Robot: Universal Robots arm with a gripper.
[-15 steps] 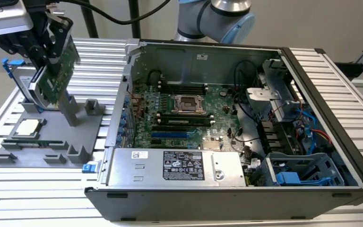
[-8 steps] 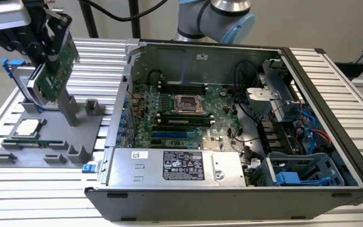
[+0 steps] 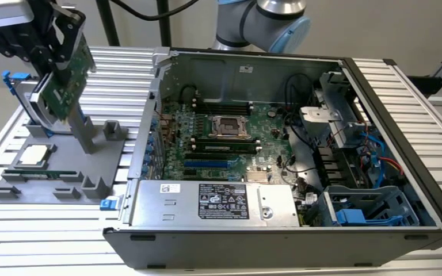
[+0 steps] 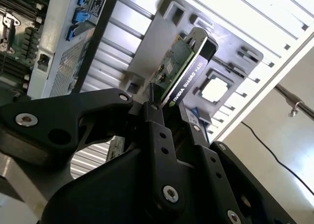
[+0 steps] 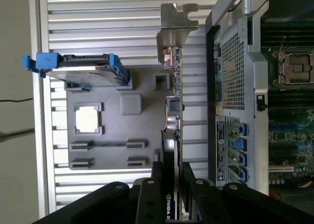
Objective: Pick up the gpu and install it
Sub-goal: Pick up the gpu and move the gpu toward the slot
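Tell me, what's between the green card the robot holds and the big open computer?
Just bare ribbed table lies between the gpu and the computer case. That shows in the exterior view and the first wrist view.

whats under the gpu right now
The gray tray lies under the gpu, which the gripper holds. The patch right beneath the card is covered by it.

The arm's joint [image 3: 263, 20] stands at the back. Its tool [image 3: 60, 56] hangs high at the exterior view's left, fingers [image 4: 156, 121] pinching the gpu [image 3: 66, 87].
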